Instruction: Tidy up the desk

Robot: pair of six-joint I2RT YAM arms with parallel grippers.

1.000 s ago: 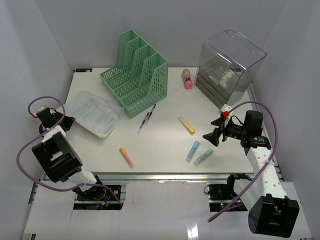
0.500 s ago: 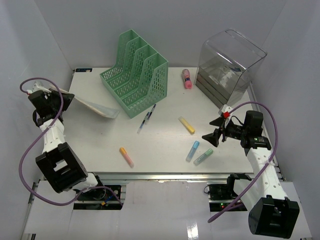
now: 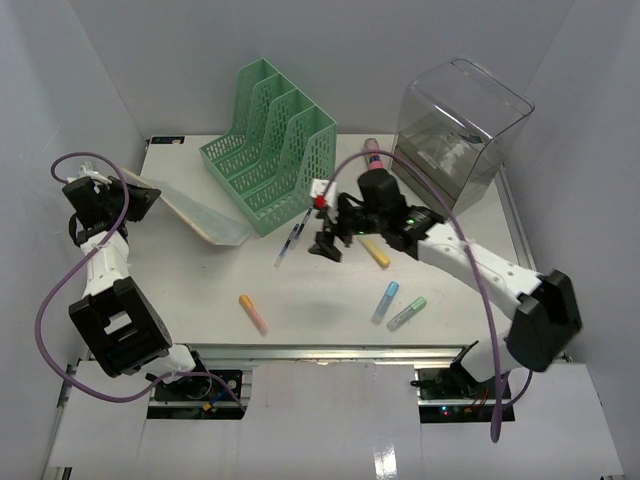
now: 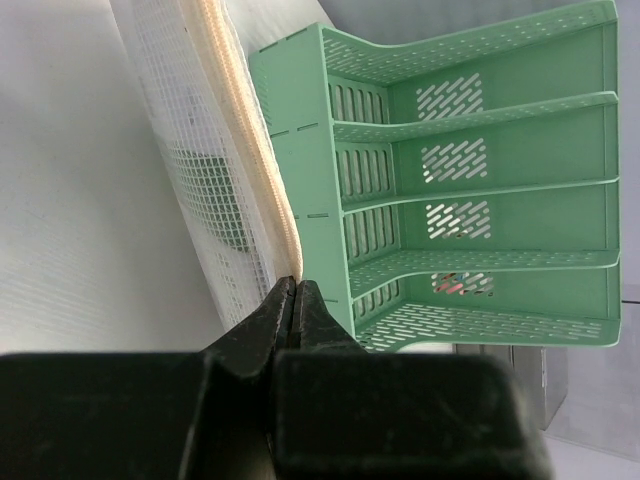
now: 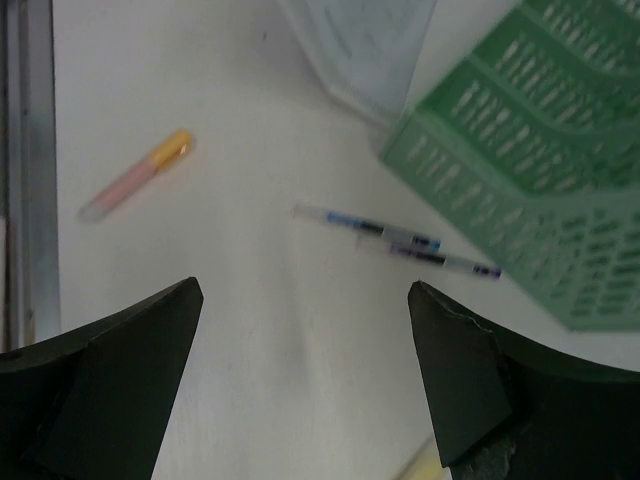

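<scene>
The white desk (image 3: 190, 280) holds scattered stationery. My left gripper (image 3: 137, 201) is shut on the zip edge of a mesh document pouch (image 3: 197, 212), holding it tilted up beside the green file rack (image 3: 270, 145). In the left wrist view my left gripper (image 4: 297, 287) pinches the pouch (image 4: 200, 170) with the rack (image 4: 470, 180) right behind it. My right gripper (image 3: 325, 247) is open and empty above the desk, near two pens (image 3: 293, 237). In the right wrist view my right gripper (image 5: 305, 292) has the pens (image 5: 400, 240) ahead of its jaws.
An orange-pink highlighter (image 3: 253, 313), a yellow one (image 3: 376, 252), a blue one (image 3: 385, 301) and a green one (image 3: 407, 313) lie on the desk. A pink marker (image 3: 372, 148) lies behind my right arm. A clear drawer box (image 3: 455, 130) stands at the back right. A metal rail (image 5: 25, 150) runs along the front.
My right arm has swung from the right side to the middle of the desk, over the pens. My left gripper has lifted the pouch from flat to tilted.
</scene>
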